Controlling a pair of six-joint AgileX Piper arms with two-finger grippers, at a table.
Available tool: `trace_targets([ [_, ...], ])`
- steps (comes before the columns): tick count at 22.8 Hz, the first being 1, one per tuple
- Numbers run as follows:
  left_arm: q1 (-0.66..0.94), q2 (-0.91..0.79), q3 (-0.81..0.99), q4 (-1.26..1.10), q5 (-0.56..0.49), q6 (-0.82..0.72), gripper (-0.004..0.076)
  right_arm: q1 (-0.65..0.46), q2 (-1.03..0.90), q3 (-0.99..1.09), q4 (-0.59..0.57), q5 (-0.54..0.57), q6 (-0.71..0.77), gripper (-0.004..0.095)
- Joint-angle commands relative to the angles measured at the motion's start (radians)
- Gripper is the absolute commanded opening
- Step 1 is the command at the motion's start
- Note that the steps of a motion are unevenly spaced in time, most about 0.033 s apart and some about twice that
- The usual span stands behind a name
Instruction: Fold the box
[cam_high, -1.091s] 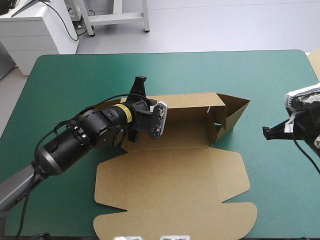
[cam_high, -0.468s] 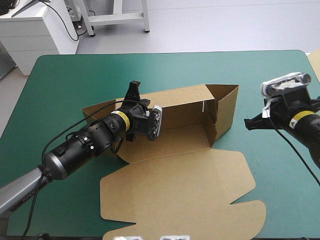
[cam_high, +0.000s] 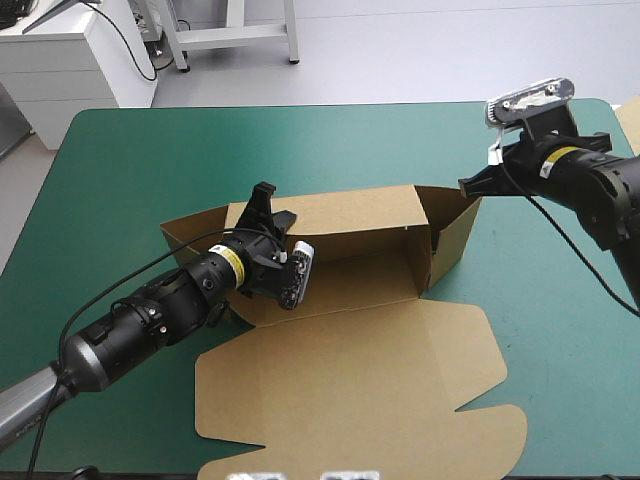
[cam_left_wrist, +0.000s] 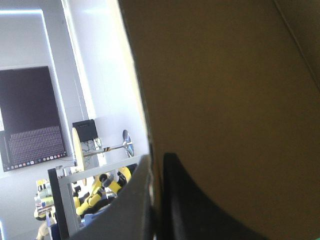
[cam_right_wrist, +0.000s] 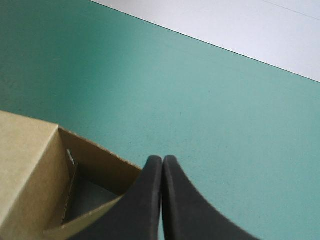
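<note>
The brown box (cam_high: 350, 390) lies mid-table with its lid flat toward the near edge. Its back wall (cam_high: 350, 215) and right end wall (cam_high: 455, 235) stand raised, and a left end flap (cam_high: 190, 235) angles outward. My left gripper (cam_high: 262, 203) is shut on the back wall's top edge near its left end. In the left wrist view, brown board (cam_left_wrist: 225, 100) sits between the left gripper's (cam_left_wrist: 158, 160) fingers. My right gripper (cam_high: 468, 187) is shut on nothing, its tips just above the right end wall's far top corner. The right wrist view shows my right gripper (cam_right_wrist: 162, 159) over that corner (cam_right_wrist: 100, 170).
Bare teal-green cover (cam_high: 150, 150) stretches beyond the box toward the far edge and to both sides. A pale board edge (cam_high: 630, 125) shows at the table's far right corner. The lid reaches almost to the near edge.
My right gripper swung from the table's right edge toward the far side and in to the box's right end wall. The box turned slightly, and its left end flap came into view.
</note>
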Motion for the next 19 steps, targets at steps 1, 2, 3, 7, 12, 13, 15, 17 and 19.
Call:
trace_targets([
  [1,0.0,-0.038,0.003,0.041,-0.006,-0.009,-0.0008,-0.005,0.022,-0.089,0.029,-0.025,-0.022,-0.0021],
  [2,0.0,-0.036,0.003,0.041,-0.006,-0.018,-0.0008,-0.005,0.039,-0.106,0.037,-0.014,-0.028,-0.0021],
  [3,0.0,-0.036,0.003,0.041,-0.013,-0.017,-0.0008,-0.005,0.052,-0.119,0.044,-0.004,-0.034,-0.0021],
  [7,0.0,-0.036,0.003,0.054,-0.033,-0.017,-0.0008,-0.005,0.123,-0.172,0.051,0.047,-0.039,-0.0021],
  [12,0.0,-0.036,0.003,0.091,-0.033,-0.039,-0.0008,-0.006,0.255,-0.233,0.09,0.107,-0.039,-0.0021],
  [13,0.0,-0.036,0.003,0.091,-0.033,-0.039,-0.0008,-0.019,0.288,-0.251,0.141,0.122,-0.058,-0.0021],
  [15,0.0,-0.036,0.003,0.091,-0.031,-0.039,-0.0008,-0.06,0.336,-0.282,0.27,0.159,-0.106,-0.0021],
  [17,0.0,-0.036,0.003,0.091,-0.031,-0.039,-0.0008,-0.115,0.391,-0.32,0.391,0.207,-0.147,-0.0021],
  [19,0.0,-0.036,0.003,0.091,-0.029,-0.039,-0.0008,-0.153,0.436,-0.344,0.429,0.264,-0.159,-0.0021],
])
